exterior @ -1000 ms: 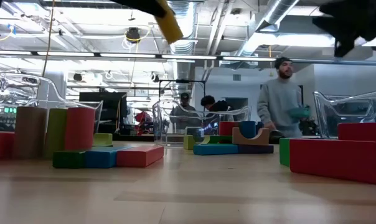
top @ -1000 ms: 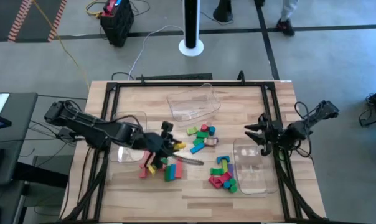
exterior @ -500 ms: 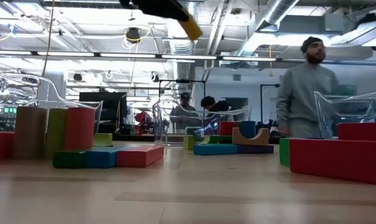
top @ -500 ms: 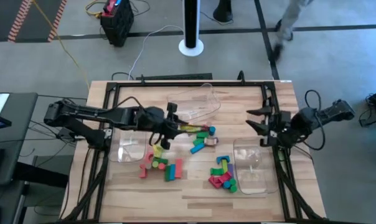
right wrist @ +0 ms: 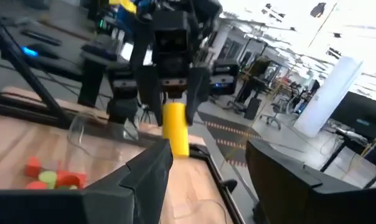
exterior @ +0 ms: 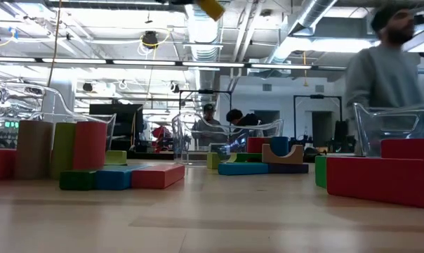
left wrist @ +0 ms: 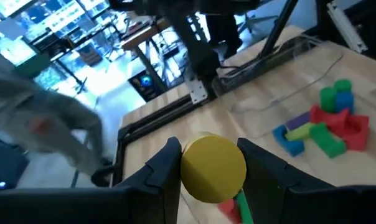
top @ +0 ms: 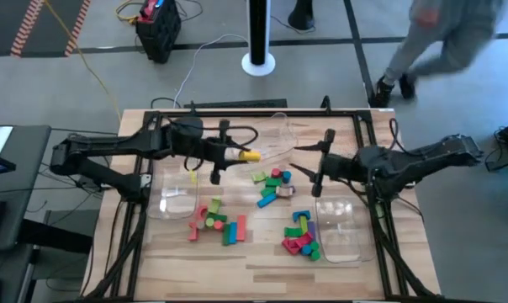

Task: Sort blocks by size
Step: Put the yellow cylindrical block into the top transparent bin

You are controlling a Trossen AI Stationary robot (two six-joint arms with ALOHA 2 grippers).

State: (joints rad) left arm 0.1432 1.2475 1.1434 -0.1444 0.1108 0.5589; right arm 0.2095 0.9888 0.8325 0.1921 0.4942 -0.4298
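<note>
My left gripper [top: 234, 156] hangs above the table's far middle, shut on a yellow cylinder block [top: 251, 156], which shows high up in the low view [exterior: 210, 8]. My right gripper [top: 313, 166] faces it from the right, open and holding nothing, its fingers [right wrist: 144, 180] wide apart. The other blocks lie on the table in three clusters: left of centre [top: 216, 223], centre [top: 272, 185] and right of centre [top: 300, 236]. My left gripper pinches the yellow cylinder by its curved side [left wrist: 187, 171] between its two fingers [left wrist: 165, 171]. The fingers come about level from the table's left and lie along the cylinder. Its free round end [left wrist: 213, 169] sticks out past the fingertips. It is lifted clear of the table.
Three clear plastic bins stand on the table: far centre [top: 258, 139], left [top: 174, 195] and right [top: 342, 229]. A black frame [top: 254, 108] rims the tabletop. A person [top: 443, 38] walks on the floor beyond the far right corner.
My left gripper has carried the yellow cylinder up and toward the table's far edge, away from the left cluster. My right gripper has risen, swung from the right edge toward the table's middle, rolled, and opened wider. The person has walked to the right.
</note>
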